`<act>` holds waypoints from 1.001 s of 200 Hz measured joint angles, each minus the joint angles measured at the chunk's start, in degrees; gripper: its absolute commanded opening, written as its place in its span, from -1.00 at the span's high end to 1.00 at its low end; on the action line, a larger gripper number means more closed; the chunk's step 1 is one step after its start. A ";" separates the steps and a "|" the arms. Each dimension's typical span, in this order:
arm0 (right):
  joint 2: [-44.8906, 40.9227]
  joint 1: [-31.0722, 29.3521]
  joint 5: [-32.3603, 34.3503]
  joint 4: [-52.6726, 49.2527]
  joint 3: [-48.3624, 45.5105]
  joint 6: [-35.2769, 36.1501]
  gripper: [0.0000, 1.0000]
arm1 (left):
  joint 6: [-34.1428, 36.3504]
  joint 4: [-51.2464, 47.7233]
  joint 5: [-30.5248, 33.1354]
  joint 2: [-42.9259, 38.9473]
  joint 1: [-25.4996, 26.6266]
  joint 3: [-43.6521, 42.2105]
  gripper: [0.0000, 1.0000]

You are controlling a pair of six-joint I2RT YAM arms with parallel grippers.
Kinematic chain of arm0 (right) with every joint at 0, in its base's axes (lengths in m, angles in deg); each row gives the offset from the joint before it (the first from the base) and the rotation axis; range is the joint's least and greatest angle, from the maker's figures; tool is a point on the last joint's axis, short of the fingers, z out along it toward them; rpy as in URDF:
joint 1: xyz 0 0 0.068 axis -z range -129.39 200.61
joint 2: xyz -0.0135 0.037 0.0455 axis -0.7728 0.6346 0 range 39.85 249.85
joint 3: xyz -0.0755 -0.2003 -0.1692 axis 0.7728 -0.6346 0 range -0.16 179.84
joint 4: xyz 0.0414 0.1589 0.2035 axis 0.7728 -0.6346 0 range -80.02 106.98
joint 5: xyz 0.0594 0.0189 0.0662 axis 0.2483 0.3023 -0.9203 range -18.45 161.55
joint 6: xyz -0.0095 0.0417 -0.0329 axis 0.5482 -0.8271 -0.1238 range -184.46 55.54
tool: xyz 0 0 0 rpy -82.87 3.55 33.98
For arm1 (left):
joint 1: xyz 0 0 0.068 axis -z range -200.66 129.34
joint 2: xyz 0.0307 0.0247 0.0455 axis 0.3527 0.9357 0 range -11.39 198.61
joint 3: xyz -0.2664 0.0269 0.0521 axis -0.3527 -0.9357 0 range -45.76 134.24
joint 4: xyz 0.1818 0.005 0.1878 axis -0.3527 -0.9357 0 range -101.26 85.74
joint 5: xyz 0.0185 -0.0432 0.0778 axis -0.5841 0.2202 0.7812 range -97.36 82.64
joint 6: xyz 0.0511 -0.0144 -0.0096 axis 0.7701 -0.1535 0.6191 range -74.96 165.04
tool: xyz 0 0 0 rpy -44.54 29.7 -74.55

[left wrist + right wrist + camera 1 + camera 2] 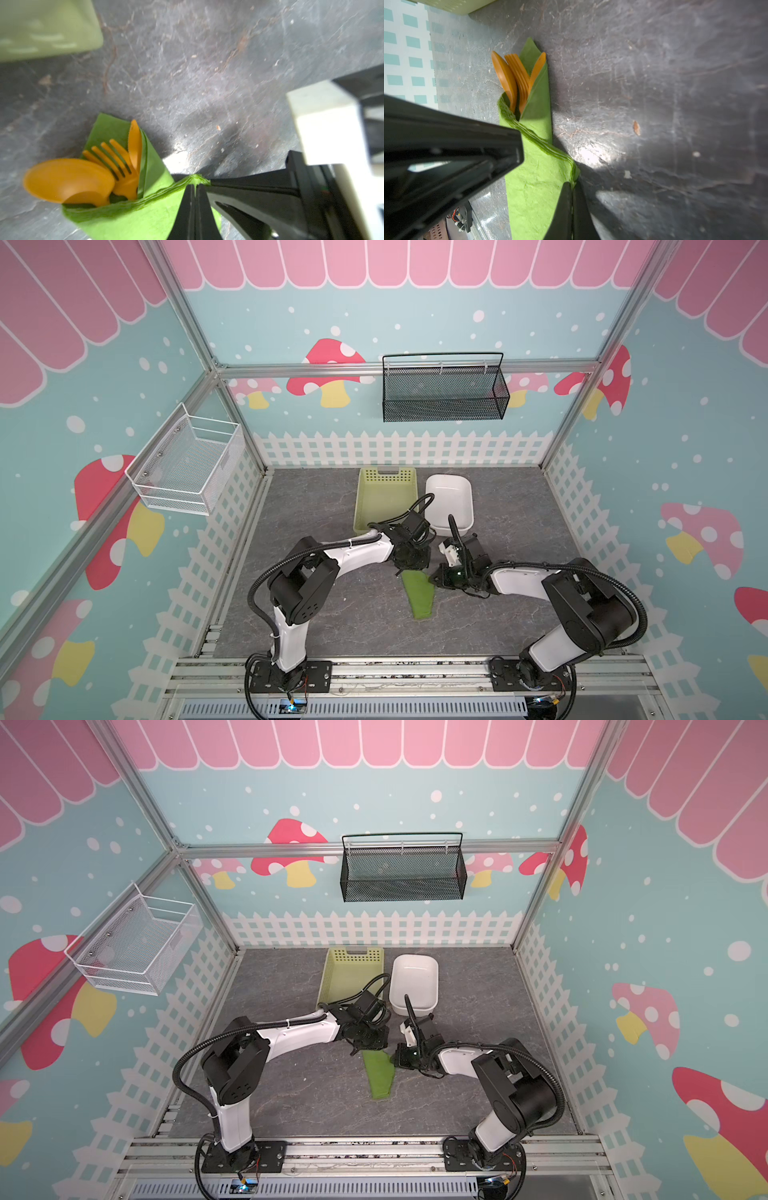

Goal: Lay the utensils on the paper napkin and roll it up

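The green paper napkin lies mid-table, folded into a narrow wrap around the utensils. The orange spoon, fork and knife stick out of its open end; the right wrist view also shows the spoon, fork and knife. My left gripper is shut just above the napkin's layered folded edge. My right gripper is shut on that same edge right beside it. The utensil handles are hidden inside the paper.
A pale yellow-green perforated basket and a white dish stand just behind the grippers. A black mesh basket hangs on the back wall and a white wire basket on the left wall.
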State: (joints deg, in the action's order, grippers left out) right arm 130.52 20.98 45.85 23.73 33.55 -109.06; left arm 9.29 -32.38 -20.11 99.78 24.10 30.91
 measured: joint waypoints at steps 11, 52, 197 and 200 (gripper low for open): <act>0.00 0.00 -0.02 0.00 0.00 0.00 1.00 | 0.00 -0.15 0.81 0.09 0.00 0.24 0.96; -0.07 0.02 -0.04 0.37 -0.22 -0.02 1.00 | 0.07 -1.03 2.95 1.88 -0.02 0.61 0.97; -1.97 0.00 0.24 1.46 -2.64 -2.40 1.00 | 1.51 -1.38 6.12 3.91 -0.04 2.03 1.00; -1.97 0.00 0.24 1.46 -2.64 -2.40 1.00 | 1.51 -1.38 6.12 3.91 -0.04 2.03 1.00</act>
State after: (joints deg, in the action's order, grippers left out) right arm 128.56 20.98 46.09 25.19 30.91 -111.46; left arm 10.80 -33.76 -13.99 103.70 24.05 32.94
